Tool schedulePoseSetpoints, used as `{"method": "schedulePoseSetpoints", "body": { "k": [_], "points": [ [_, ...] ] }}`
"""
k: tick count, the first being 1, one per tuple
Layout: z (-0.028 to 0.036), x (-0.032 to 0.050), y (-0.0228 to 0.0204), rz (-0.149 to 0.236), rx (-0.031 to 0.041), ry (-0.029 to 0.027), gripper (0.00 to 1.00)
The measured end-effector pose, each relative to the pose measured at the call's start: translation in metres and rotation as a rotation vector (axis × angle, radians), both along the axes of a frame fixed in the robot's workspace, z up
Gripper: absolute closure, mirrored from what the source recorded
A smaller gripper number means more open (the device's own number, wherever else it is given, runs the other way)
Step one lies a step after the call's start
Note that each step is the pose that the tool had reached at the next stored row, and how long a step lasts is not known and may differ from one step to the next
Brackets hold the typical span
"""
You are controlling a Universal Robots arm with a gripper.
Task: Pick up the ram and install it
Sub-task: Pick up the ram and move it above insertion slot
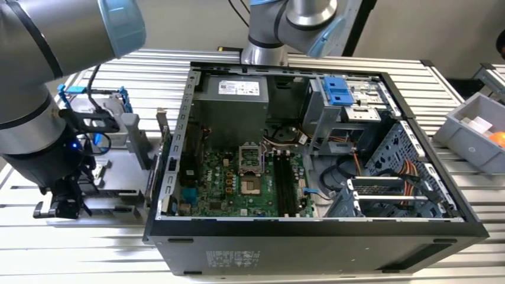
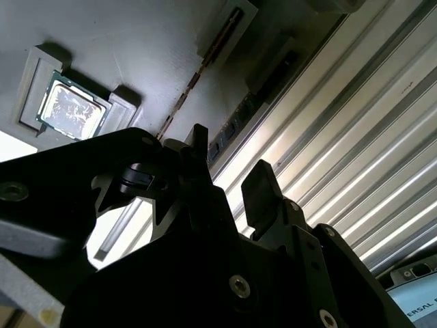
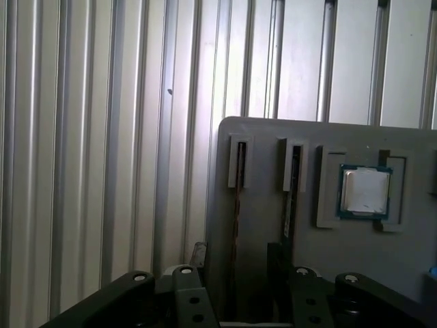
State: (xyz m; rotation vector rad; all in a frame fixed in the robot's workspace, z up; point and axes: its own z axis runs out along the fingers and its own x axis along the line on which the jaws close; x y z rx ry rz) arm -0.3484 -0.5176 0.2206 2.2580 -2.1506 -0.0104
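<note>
In both wrist views the ram (image 3: 237,205) (image 2: 198,72) stands on edge in a slot of a grey holder tray (image 3: 273,137), seen as a thin dark strip. A second stick (image 3: 294,184) stands in the neighbouring slot. My gripper (image 3: 237,258) (image 2: 229,164) is open just above the tray, with one finger on each side of the first stick's line and the near end of the stick hidden between them. In the exterior view my gripper (image 1: 59,204) hangs over the tray (image 1: 118,177) at the exterior view's left of the open computer case (image 1: 316,231).
A small square processor chip (image 3: 365,191) (image 2: 68,106) lies in a pocket of the tray. A blue-framed drive (image 1: 94,112) stands behind the tray. The motherboard's memory slots (image 1: 284,177) lie inside the case. A grey bin (image 1: 473,133) sits at the right on the ribbed metal table (image 1: 79,260).
</note>
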Motion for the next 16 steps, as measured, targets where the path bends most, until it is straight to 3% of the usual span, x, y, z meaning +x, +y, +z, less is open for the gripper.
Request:
{"method": "schedulePoseSetpoints", "body": {
  "k": [16],
  "points": [
    [-0.0096, 0.0000, 0.0011, 0.000, -0.0023, 0.0001, 0.00]
  ]
}}
